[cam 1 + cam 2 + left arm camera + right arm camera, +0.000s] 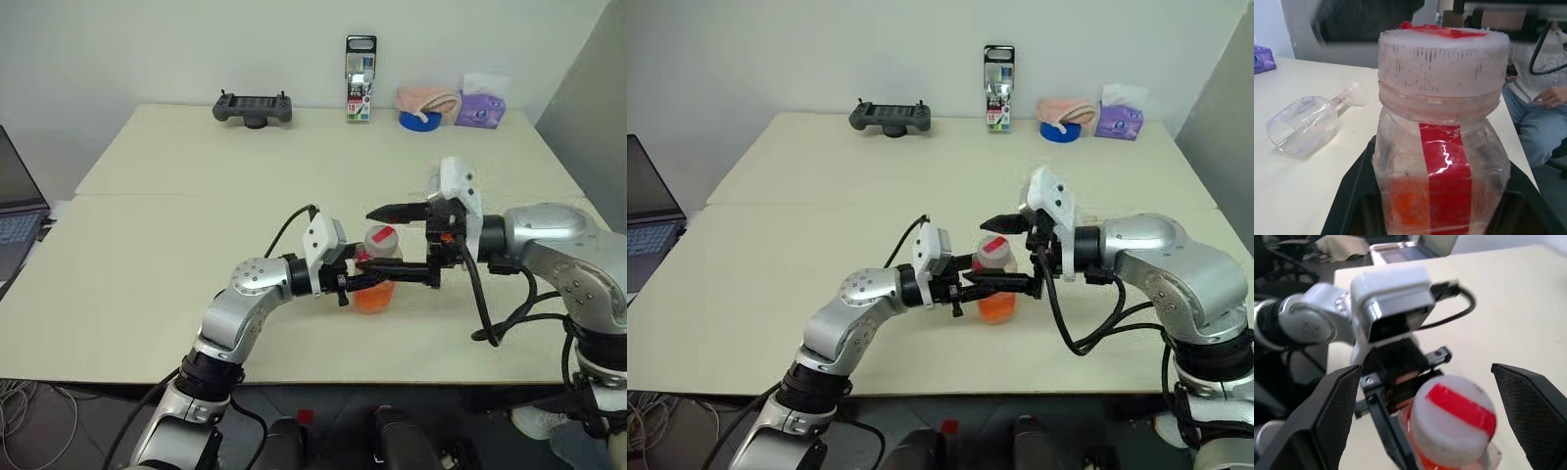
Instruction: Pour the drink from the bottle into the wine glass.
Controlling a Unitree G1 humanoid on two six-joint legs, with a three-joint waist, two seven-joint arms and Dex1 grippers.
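Left gripper (390, 276) clenched around the bottle (377, 269), upright, cap on, orange drink (373, 297) low inside. Right gripper (1422, 416) released, fingers spread either side of the cap (1454, 418). Wine glass (1308, 122) lying on its side on the table (147, 255).

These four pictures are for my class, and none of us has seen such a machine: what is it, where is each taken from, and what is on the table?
It is a humanoid robot with two arms, each ending in a two-fingered tool. Two pictures come from cameras on its head, looking down over the table; the other two come from cameras on its wrists. The left tool is shut on the bottle, which holds orange drink and has its cap on. The right tool stands open around the cap. The wine glass lies on its side. At the far edge sit a game controller, a tall container and a tissue pack.
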